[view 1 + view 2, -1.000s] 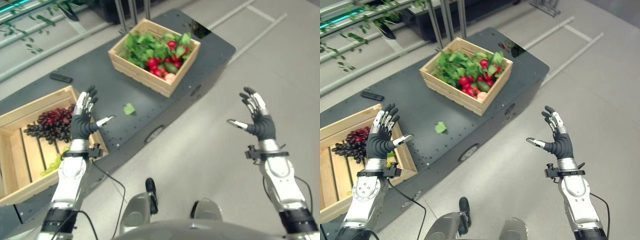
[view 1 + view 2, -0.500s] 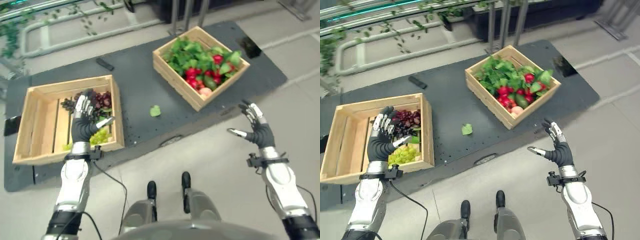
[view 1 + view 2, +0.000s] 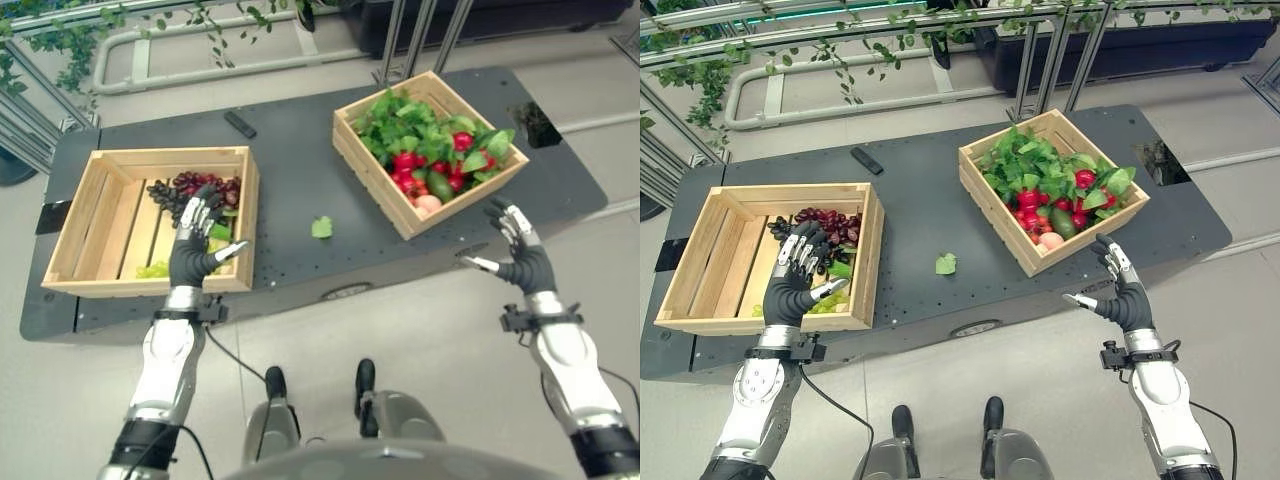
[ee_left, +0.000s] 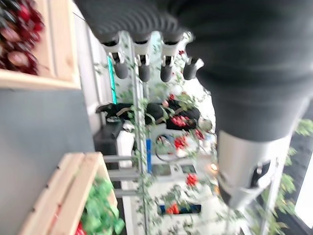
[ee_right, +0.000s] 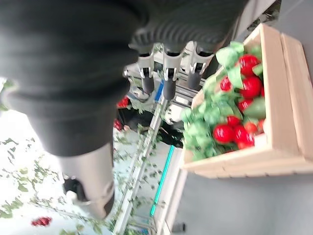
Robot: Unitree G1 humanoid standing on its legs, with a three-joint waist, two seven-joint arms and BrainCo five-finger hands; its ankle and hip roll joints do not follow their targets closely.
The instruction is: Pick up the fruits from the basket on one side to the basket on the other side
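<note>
Black remote [image 3: 239, 124], prob., by left crate [image 3: 101, 186].

Two wooden crates [image 3: 868, 262], two raised hands [image 3: 790, 291], one loose leaf [image 3: 945, 264], one dark remote [image 3: 866, 160] — perhaps.

Tabletop [image 3: 910, 210]: dark grey slab with rounded corners, low over the floor, dotted with small holes.

Remote-like bar [image 3: 866, 160]: small, black, lying flat near the tabletop's far edge, between the two crates.

Loose leaf [image 3: 946, 264]: single, green, on the bare tabletop near its front edge, apart from both crates.

Floor [image 3: 940, 380]: pale grey, smooth, around the tabletop.

Pipe rail [image 3: 870, 100]: pale, bent, lying on the floor beyond the tabletop.

Vines [image 3: 700, 75]: trailing green leaves across the far background, over metal posts [image 3: 1025, 70].
</note>
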